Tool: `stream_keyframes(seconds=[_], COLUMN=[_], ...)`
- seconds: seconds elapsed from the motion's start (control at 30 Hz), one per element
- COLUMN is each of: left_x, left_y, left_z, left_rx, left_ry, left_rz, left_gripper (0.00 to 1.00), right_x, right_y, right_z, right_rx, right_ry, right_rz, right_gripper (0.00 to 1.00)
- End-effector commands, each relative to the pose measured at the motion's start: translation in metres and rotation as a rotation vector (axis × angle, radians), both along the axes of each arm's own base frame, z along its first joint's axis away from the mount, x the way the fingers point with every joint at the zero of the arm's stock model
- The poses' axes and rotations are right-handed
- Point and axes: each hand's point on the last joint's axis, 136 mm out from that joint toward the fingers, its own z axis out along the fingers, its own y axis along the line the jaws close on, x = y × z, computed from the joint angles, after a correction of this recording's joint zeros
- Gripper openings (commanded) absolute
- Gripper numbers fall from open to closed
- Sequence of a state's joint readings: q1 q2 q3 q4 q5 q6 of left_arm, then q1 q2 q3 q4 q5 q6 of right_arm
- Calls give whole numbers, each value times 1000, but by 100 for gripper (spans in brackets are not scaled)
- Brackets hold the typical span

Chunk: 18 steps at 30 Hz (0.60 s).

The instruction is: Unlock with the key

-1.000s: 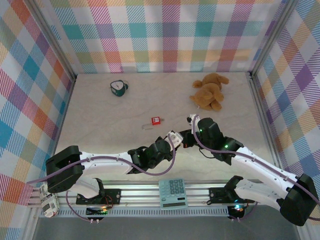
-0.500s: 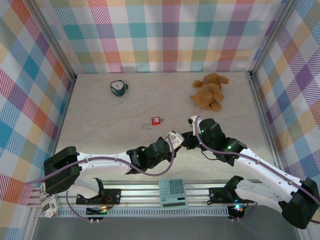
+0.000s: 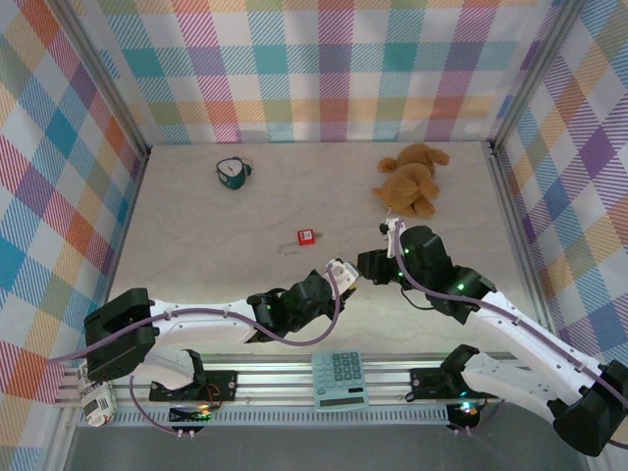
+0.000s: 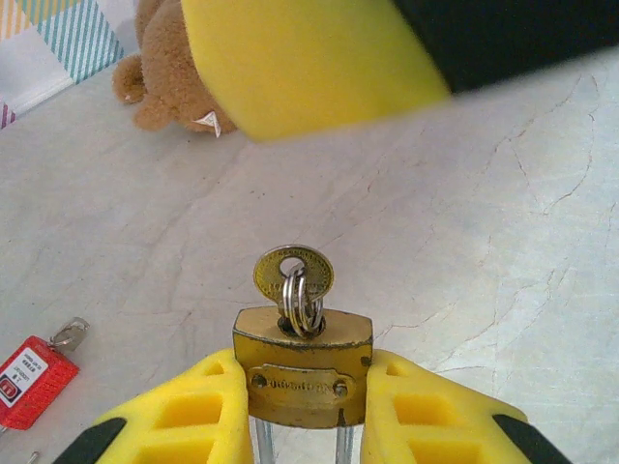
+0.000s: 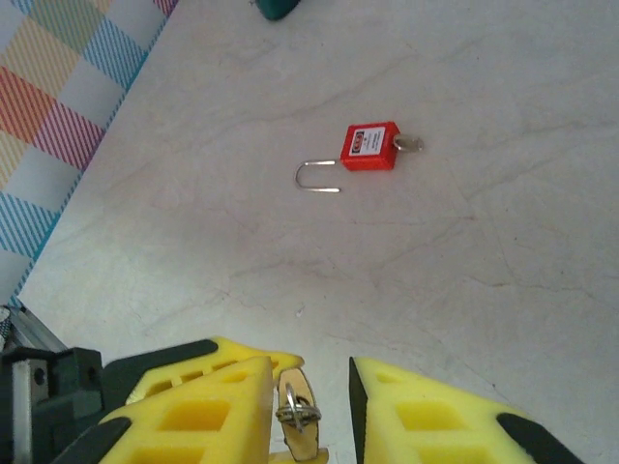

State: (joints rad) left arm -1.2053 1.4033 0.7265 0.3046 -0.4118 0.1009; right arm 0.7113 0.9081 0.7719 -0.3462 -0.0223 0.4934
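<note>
My left gripper [image 4: 303,387] is shut on the small brass padlock [image 4: 303,362], its yellow fingers pressing both sides of the body while the silver shackle legs point back toward the wrist. The key [image 4: 293,275], with a round brass head and a wire ring, stands in the keyhole. In the right wrist view the key [image 5: 302,411] sits edge-on between the fingers of my right gripper [image 5: 309,372], which is open with a clear gap on the right side. From above, the left gripper [image 3: 339,272] and right gripper [image 3: 369,266] meet nose to nose mid-table.
A red square padlock [image 3: 307,236] with an open shackle lies just beyond the grippers. A brown teddy bear [image 3: 412,182] sits at the back right and a teal object [image 3: 233,173] at the back left. A calculator [image 3: 340,378] rests on the front rail.
My right gripper has opened off the key head and its arm has shifted slightly to the right. The left gripper still holds the brass padlock in the same place.
</note>
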Motion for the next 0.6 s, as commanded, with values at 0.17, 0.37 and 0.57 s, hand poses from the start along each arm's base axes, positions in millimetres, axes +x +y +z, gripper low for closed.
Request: stream_keyframes(seconds=[0.17,0.37,0.57], left_x=[-2,-2,0], left_y=[-1,2,1], left_z=[13,22,36], left_rx=[-46,-67,-90], left_ry=[-4,-17,-44], left_rz=[-3,4,7], left_gripper=[19,19,19], right_x=[-2,-9,-14], right_y=[20,21,21], right_z=[-13,-33,-48], right_rx=[-4,-2,-11], right_ry=[58,113,166], right_rz=[103,118,120], right_gripper=[14,3,4])
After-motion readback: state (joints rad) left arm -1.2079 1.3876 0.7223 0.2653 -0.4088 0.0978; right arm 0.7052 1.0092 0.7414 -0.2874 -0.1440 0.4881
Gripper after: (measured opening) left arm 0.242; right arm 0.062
